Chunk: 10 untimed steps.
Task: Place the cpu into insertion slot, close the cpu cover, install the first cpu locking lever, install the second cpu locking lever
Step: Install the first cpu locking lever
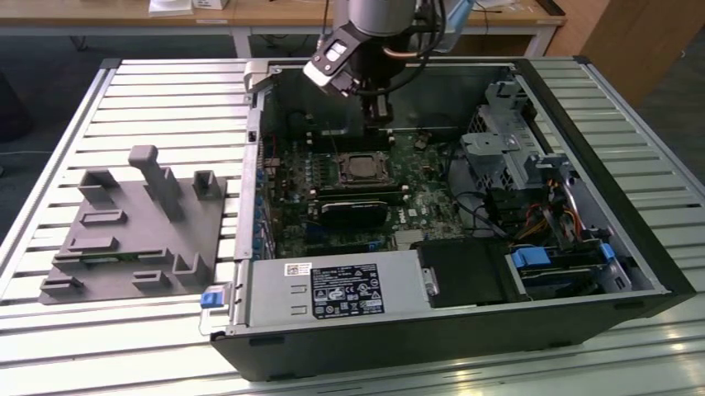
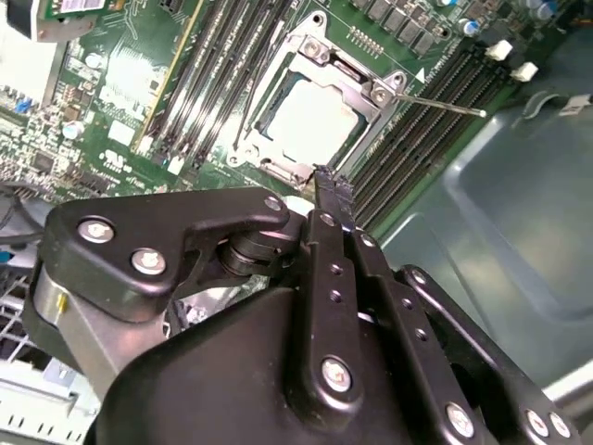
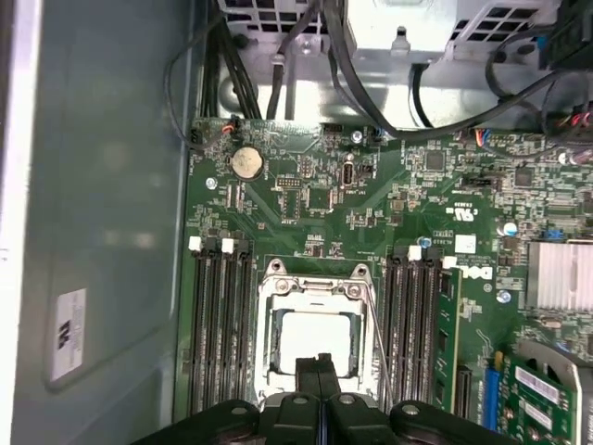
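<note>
First wrist view: gripper [image 3: 320, 363] fingers pressed together, empty, hovering by cpu [image 3: 315, 336] seated in socket [image 3: 271, 348] under cover [image 3: 313, 286], between memory slots [image 3: 218, 334]; lever [image 2: 445, 104] prob thin, stiff, springy, slippery wire, so take near free end.

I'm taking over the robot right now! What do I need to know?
The gripper is shut, holds nothing, and hovers close above the cpu.
The cpu lies in the insertion slot, and the cpu cover looks to be down over it.
Done: chip placed, cover closed, as far as it shows.
Left: the locking levers. One thin lever juts out sideways and seems unlatched.
</note>
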### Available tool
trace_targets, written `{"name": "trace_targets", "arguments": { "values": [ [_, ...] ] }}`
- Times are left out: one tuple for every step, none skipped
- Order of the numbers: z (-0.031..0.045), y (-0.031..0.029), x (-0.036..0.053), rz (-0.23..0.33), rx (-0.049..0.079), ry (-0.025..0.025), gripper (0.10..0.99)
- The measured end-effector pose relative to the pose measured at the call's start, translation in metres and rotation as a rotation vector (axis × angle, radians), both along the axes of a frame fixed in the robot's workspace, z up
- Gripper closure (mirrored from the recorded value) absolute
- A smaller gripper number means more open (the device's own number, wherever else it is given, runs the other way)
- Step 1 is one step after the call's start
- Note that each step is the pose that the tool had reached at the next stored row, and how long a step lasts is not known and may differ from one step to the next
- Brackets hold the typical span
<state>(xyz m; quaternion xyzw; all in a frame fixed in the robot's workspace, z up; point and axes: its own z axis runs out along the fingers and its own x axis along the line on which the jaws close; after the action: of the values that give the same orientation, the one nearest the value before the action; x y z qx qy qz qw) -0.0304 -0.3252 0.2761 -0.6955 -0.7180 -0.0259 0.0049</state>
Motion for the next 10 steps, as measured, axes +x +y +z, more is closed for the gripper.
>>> {"name": "trace_targets", "arguments": {
  "values": [
    [0.0022, 0.0000, 0.0000, 0.000, 0.000, 0.0000, 0.980],
    [0.0047, 0.0000, 0.0000, 0.000, 0.000, 0.0000, 0.980],
    [0.0071, 0.0000, 0.0000, 0.000, 0.000, 0.0000, 0.980],
    [0.0098, 0.0000, 0.0000, 0.000, 0.000, 0.0000, 0.980],
    [0.0123, 0.0000, 0.0000, 0.000, 0.000, -0.0001, 0.980],
    [0.0147, 0.0000, 0.0000, 0.000, 0.000, 0.0000, 0.980],
    [0.0158, 0.0000, 0.0000, 0.000, 0.000, 0.0000, 0.980],
    [0.0159, 0.0000, 0.0000, 0.000, 0.000, 0.0000, 0.980],
    [0.0159, 0.0000, 0.0000, 0.004, 0.000, 0.0000, 0.980],
    [0.0159, 0.0000, 0.0000, 0.018, 0.000, 0.0000, 0.980]
  ]
}}
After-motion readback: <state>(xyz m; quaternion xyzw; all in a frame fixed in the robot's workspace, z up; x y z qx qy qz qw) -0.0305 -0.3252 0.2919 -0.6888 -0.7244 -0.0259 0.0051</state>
